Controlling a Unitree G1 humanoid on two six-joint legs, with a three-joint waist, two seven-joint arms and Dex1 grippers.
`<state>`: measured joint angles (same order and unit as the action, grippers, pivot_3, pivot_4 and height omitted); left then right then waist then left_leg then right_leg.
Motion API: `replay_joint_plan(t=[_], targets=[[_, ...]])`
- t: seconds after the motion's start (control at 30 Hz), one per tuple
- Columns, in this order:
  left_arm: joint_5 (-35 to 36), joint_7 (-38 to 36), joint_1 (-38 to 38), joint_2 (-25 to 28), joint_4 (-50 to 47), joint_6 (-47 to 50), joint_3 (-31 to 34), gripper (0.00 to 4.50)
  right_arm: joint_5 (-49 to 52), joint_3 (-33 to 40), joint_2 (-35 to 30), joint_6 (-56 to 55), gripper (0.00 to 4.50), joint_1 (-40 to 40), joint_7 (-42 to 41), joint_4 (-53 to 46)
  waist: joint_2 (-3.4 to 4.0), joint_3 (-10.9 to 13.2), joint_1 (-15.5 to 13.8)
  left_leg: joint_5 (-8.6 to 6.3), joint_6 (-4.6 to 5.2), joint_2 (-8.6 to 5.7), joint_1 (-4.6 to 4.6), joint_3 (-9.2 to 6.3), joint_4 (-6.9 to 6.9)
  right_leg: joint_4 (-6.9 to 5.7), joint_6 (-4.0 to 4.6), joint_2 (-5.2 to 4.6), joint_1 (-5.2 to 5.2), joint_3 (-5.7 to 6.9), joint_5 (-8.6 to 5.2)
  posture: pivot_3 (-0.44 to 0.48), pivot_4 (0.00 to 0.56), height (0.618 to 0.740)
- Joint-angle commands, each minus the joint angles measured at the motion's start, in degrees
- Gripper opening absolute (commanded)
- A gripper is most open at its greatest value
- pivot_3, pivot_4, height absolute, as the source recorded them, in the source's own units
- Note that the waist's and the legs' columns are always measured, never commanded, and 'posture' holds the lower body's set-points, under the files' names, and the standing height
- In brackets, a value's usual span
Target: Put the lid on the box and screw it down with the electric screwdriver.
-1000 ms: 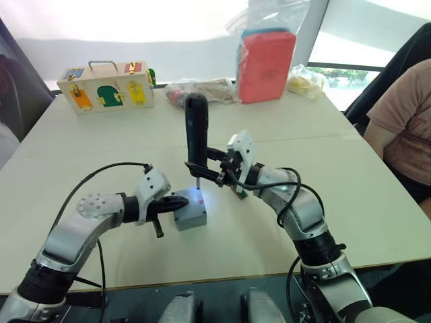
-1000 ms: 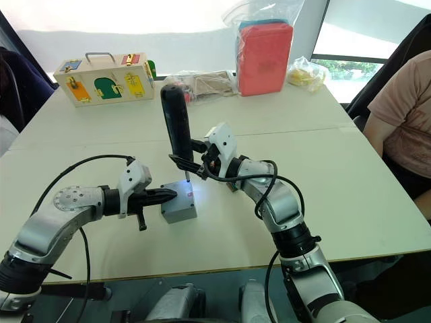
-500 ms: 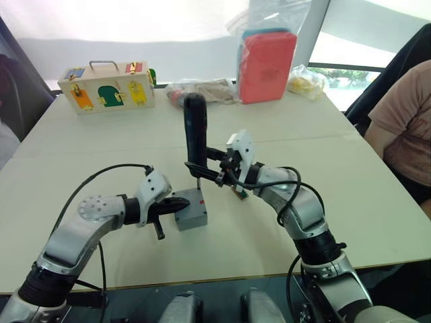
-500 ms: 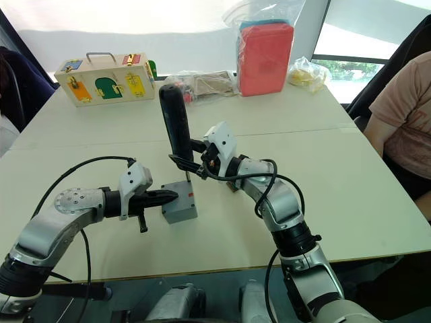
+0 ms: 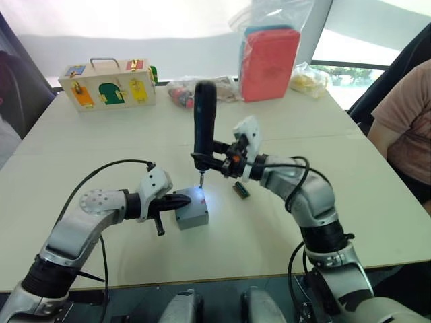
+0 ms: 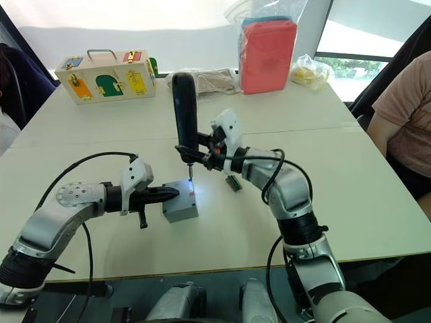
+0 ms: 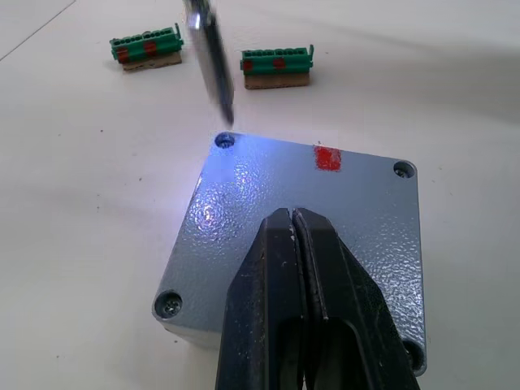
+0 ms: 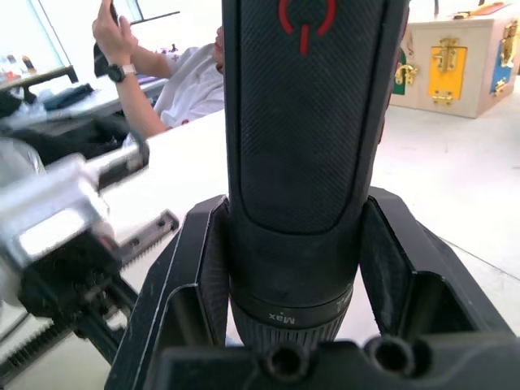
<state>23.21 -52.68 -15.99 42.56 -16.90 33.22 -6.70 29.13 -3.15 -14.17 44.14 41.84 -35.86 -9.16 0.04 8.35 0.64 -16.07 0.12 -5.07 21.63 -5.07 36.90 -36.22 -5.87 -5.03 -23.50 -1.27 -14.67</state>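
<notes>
The grey lid point(image 7: 268, 211) sits on the grey box point(image 5: 193, 219) at the table's middle, with a red mark point(image 7: 327, 158) near one edge and screws in its corners. My left gripper point(image 5: 183, 199) is shut with nothing in it, and its fingertips point(image 7: 280, 244) rest on top of the lid. My right gripper point(image 5: 207, 161) is shut on the black electric screwdriver point(image 5: 204, 121), held upright. Its metal bit point(image 7: 210, 65) hangs just above a corner hole of the lid, and its light shines bluish on the lid.
Small green connector pieces point(image 7: 276, 65) lie on the table just beyond the box. A wooden latch box point(image 5: 108, 84), a red pack in a plastic bag point(image 5: 269, 54) and other bags stand at the far edge. A person point(image 5: 404, 128) sits at the right.
The screwdriver's light, off half a second ago, shines on the lid again. My right arm has carried the screwdriver slightly right and higher. The left gripper stays on the lid.
</notes>
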Motion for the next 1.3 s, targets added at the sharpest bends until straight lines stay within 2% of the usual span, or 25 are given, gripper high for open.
replay_joint_plan(t=[0.03, 0.13, 0.23, 0.27, 0.37, 0.43, 0.57, 0.73, 0.9, 1.17, 1.23, 1.27, 1.3], targets=[[2.12, -0.54, -0.57, -0.87, 2.09, 2.63, 1.59, 0.00, 11.07, 13.30, -0.97, 6.95, 1.75, 11.87, 5.31, -1.48, 0.10, 0.27, 0.07, 0.00, 0.00, -0.01, 0.07, 0.01, 0.00, 0.00, 0.00, -0.01, -0.06, -0.02, 0.00, 0.000, 0.150, 0.740], [6.18, -0.57, -2.64, -2.32, 2.44, 4.50, 5.00, 0.00, 16.11, 20.26, -2.29, 15.44, 1.75, 18.06, 11.47, 3.44, 0.09, 0.37, 0.05, 0.03, -0.03, 0.00, 0.50, 0.00, 0.07, -0.11, 0.02, 0.01, -0.52, 0.00, 0.03, 0.000, 0.150, 0.740], [10.49, -0.26, -5.43, -2.84, 1.53, 7.76, 8.49, 0.00, 21.11, 25.90, -6.45, 30.60, 1.75, 23.30, 14.79, 11.14, -0.02, 0.44, 0.07, 0.10, -0.15, 0.01, 0.85, -0.02, 0.09, -0.22, 0.03, 0.00, -0.92, 0.02, 0.04, 0.000, 0.150, 0.740], [11.77, -1.12, -6.36, -1.84, 0.29, 8.85, 9.22, 0.00, 21.43, 26.02, -9.72, 34.84, 1.75, 24.16, 13.89, 13.37, -0.04, 0.45, 0.08, 0.10, -0.14, 0.01, 0.87, -0.02, 0.09, -0.21, 0.03, -0.01, -0.93, 0.02, 0.04, 0.000, 0.150, 0.740], [14.86, -5.01, -8.18, 3.30, -4.60, 12.05, 9.93, 0.00, 17.63, 16.06, -23.30, 41.28, 1.75, 22.72, 7.53, 16.39, -0.10, 0.80, 0.03, 0.08, -0.09, -0.01, 1.04, 0.01, 0.14, -0.08, 0.04, -0.08, -0.96, 0.03, 0.04, 0.000, 0.150, 0.740], [16.13, -6.95, -8.37, 5.75, -7.04, 12.79, 9.59, 0.00, 16.52, 11.24, -28.12, 45.74, 1.75, 23.06, 7.50, 21.78, 0.10, 0.93, 0.14, 0.03, 0.00, -0.03, 1.26, 0.06, 0.18, 0.01, 0.04, -0.11, -1.11, 0.03, 0.04, 0.000, 0.150, 0.740], [14.53, -9.60, -7.51, 9.36, -10.47, 11.95, 6.08, 0.00, 20.81, -2.07, -37.76, 48.36, 1.75, 20.91, 1.37, 30.33, 0.07, 1.03, 0.47, 0.15, -0.20, -0.02, 1.60, 0.26, 0.22, 0.08, 0.03, -0.13, -1.45, -0.03, 0.04, 0.000, 0.150, 0.740], [11.97, -8.65, -6.87, 8.12, -9.61, 9.81, 3.36, 0.00, 15.78, -10.09, -37.26, 48.36, 1.75, 20.81, -0.06, 36.68, 0.12, 1.32, 0.84, 0.19, -0.24, 0.04, 1.80, 0.43, 0.21, -0.01, 0.01, -0.06, -1.80, -0.16, 0.04, 0.000, 0.150, 0.740], [10.92, -7.40, -4.71, 7.49, -10.81, 9.40, 2.70, 0.00, 10.46, -11.01, -32.92, 48.23, 1.75, 23.36, -0.95, 43.73, 0.09, 1.37, 0.38, 0.19, -0.23, 0.05, 1.80, 0.40, 0.30, -0.14, -0.03, -0.03, -1.79, -0.15, 0.10, 0.000, 0.150, 0.740], [12.24, -5.94, -3.58, 6.68, -10.76, 10.14, 4.17, 0.00, 3.84, -13.39, -29.40, 45.81, 1.75, 24.40, -3.91, 47.39, 0.08, 1.39, 0.12, 0.24, -0.32, 0.02, 1.80, 0.35, 0.45, -0.24, -0.04, -0.02, -1.77, -0.06, 0.14, 0.000, 0.150, 0.740], [12.68, -5.77, -3.30, 6.71, -10.65, 10.35, 4.81, 0.00, 2.24, -14.18, -29.12, 44.67, 2.75, 24.52, -4.79, 47.69, 0.07, 1.38, 0.14, 0.25, -0.34, 0.00, 1.80, 0.36, 0.46, -0.28, -0.04, -0.02, -1.78, -0.06, 0.14, 0.000, 0.150, 0.740], [12.88, -5.72, -3.12, 6.81, -10.54, 10.43, 5.16, 0.00, 1.48, -14.68, -29.12, 44.19, 2.94, 24.49, -5.34, 47.58, 0.06, 1.38, 0.14, 0.27, -0.37, 0.01, 1.79, 0.36, 0.48, -0.30, -0.04, -0.02, -1.78, -0.06, 0.14, 0.000, 0.150, 0.740], [13.16, -5.56, -2.87, 6.84, -10.39, 10.57, 5.64, 0.00, 0.76, -15.00, -29.15, 43.69, 3.31, 24.32, -5.63, 47.35, 0.07, 1.38, 0.14, 0.27, -0.37, 0.01, 1.79, 0.35, 0.49, -0.30, -0.04, -0.02, -1.78, -0.06, 0.14, 0.000, 0.150, 0.740]])
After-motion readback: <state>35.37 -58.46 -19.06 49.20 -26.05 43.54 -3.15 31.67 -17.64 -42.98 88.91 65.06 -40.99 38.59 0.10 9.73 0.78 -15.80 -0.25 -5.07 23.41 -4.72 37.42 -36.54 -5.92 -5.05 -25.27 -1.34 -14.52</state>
